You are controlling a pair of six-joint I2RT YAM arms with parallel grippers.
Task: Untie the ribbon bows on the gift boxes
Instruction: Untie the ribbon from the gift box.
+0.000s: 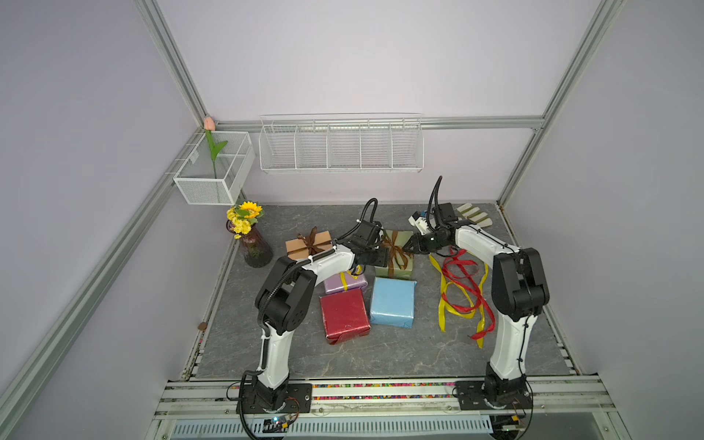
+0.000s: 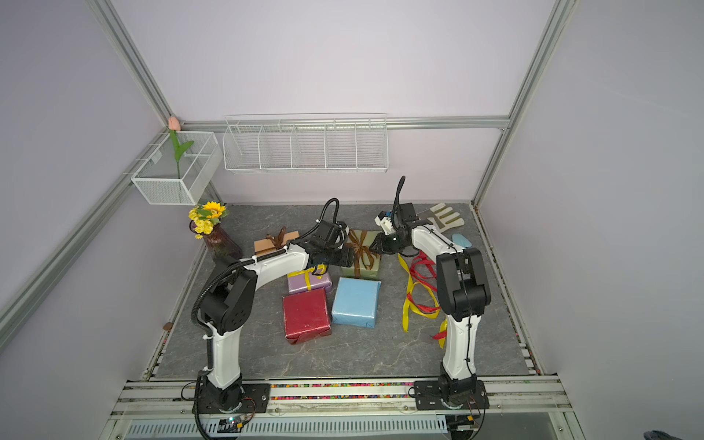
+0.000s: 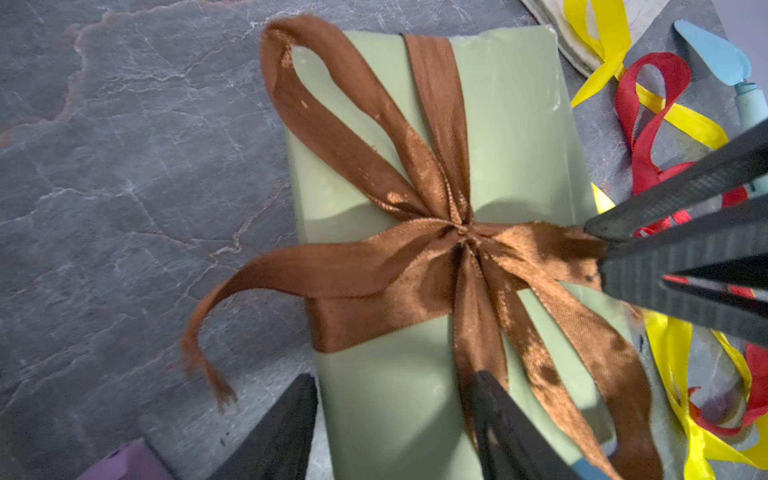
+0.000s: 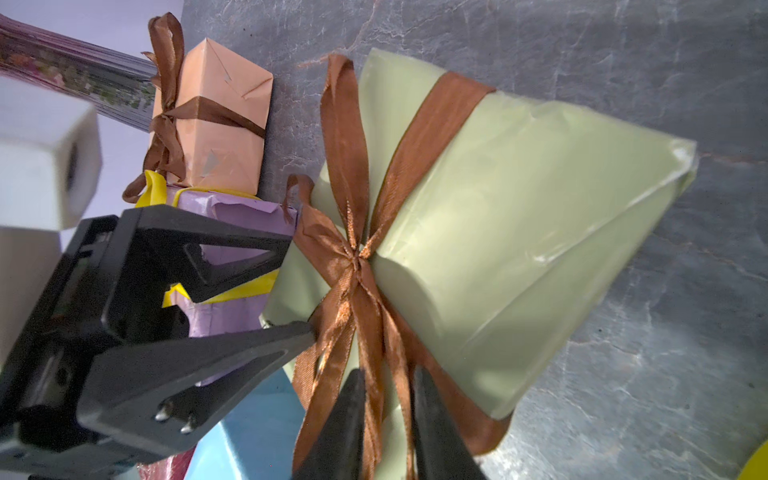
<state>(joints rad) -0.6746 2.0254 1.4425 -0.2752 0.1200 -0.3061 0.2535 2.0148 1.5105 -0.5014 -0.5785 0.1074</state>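
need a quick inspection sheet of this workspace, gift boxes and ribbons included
surface: grey marbled tabletop, no spill seen
job's things: olive box with tied brown bow; tan box also bow-tied; lilac box with yellow ribbon on; red box and blue box bare; loose ribbons, red and yellow, on the table
clutter: flower vase, glove
grippers: left gripper open over the olive box; right gripper jaws narrow around a bow tail, pinch unclear
cables: black hoses loop above both wrists
surroundings: wire rack and mesh basket on the walls
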